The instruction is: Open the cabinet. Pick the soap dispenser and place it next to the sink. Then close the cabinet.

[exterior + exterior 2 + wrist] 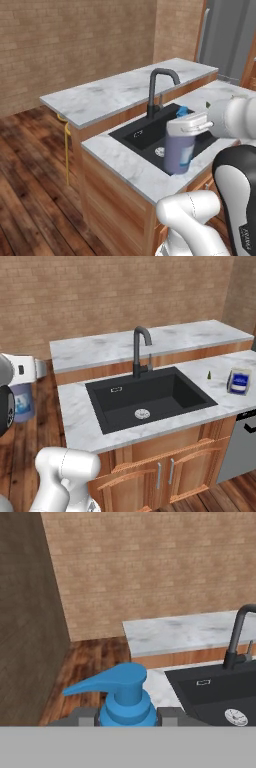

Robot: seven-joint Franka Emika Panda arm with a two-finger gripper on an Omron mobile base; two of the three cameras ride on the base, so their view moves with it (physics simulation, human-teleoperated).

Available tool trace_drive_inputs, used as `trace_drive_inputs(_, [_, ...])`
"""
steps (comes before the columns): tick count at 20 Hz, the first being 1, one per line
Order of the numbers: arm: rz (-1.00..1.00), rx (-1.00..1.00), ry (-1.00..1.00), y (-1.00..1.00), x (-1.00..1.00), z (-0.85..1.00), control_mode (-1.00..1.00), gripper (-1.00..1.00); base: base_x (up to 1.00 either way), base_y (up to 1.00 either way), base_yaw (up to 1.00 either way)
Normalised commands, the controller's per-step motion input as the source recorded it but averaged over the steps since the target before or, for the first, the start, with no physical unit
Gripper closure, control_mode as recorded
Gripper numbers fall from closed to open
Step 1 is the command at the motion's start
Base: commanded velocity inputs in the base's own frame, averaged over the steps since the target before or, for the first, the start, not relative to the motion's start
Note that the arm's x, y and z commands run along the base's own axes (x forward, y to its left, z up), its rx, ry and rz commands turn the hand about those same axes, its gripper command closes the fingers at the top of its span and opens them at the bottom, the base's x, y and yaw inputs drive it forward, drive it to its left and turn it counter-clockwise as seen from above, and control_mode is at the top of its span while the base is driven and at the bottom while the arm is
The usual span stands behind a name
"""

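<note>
Claw (127, 714) clamped on soap dispenser (179, 150), carried upright in the air.

Fingers (84, 716) sit partly closed on either side of the bottle neck, just under the blue pump top, which sticks up between them. In the left base view the lavender bottle hangs below the claw over the front edge of the marble table (127, 167), next to the black sink (150, 396). Black faucet (140, 351) stands beyond the claw at the sink's back rim. Small blue-and-white box (239, 381) sits on the table well apart, past the sink's far side.
</note>
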Motion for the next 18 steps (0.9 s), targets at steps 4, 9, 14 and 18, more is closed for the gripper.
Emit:
trace_drive_inputs(4, [0.0, 0.0, 0.02, -0.09, 0.34, -0.05, -1.0, 1.0, 0.0, 0.0, 0.0])
trace_drive_inputs(9, [0.05, -0.01, 0.01, -0.02, 0.39, -0.13, -1.0, 1.0, 0.0, 0.0, 0.0])
trace_drive_inputs(14, [0.07, -0.04, 0.01, 0.04, 0.44, -0.24, -1.0, 1.0, 0.0, 0.0, 0.0])
trace_drive_inputs(18, [0.11, -0.09, 0.0, 0.02, 0.35, -0.32, -1.0, 1.0, 0.0, 0.0, 0.0])
